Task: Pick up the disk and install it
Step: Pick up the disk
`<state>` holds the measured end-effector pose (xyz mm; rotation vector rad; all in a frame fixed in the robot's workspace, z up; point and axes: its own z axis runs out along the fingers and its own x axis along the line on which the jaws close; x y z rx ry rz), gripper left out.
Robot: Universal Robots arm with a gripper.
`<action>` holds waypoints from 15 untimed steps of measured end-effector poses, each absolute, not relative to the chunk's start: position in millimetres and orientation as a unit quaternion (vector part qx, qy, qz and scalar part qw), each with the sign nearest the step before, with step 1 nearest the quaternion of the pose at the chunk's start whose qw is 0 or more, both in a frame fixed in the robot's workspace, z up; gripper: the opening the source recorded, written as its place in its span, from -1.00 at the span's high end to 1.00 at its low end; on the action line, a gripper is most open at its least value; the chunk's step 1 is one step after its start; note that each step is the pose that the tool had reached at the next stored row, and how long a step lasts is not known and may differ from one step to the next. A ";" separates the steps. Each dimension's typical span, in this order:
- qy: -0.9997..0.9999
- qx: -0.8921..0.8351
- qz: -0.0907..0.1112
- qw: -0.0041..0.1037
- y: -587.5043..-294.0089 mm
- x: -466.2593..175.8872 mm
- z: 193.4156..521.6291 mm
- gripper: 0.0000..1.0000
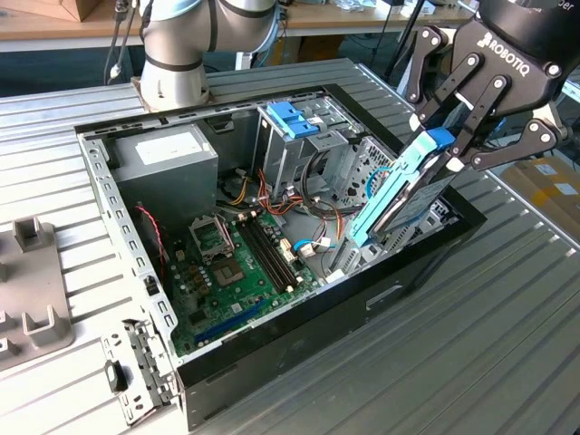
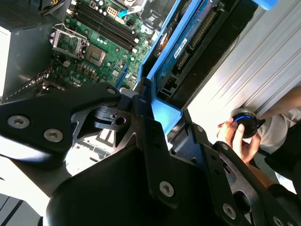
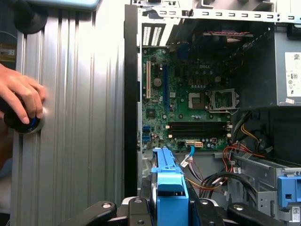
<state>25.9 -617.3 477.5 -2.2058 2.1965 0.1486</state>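
Observation:
The disk [image 1: 399,195], a flat drive in a blue plastic carrier, hangs steeply tilted over the open computer case [image 1: 417,272], at the case's side toward the exterior view's right. Its lower end dips inside the case, near the front wall. My gripper [image 1: 453,136] is shut on the carrier's upper end, with black fingers on both sides. In the second wrist view the disk [image 2: 188,42] stretches away from my gripper [image 2: 164,113] toward the case. In the first wrist view the carrier's blue edge [image 3: 169,188] sits between the black fingers [image 3: 136,209].
Inside the case lie a green motherboard [image 1: 236,263], a grey power-supply box [image 1: 168,159], coloured cables, and a metal cage topped by a blue bracket [image 1: 292,118]. A person's hand [image 3: 21,101] rests on a black knob on the ribbed table. Grey fixtures [image 1: 32,299] stand at the exterior view's left.

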 end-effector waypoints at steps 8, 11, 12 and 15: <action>0.705 -0.708 0.048 0.013 -617.3 36.1 477.3 0.26; 0.705 -0.708 0.048 0.013 -617.3 39.9 477.2 0.26; 0.705 -0.708 0.048 0.013 -617.3 41.1 477.2 0.26; 0.705 -0.708 0.048 0.013 -617.3 45.0 477.1 0.26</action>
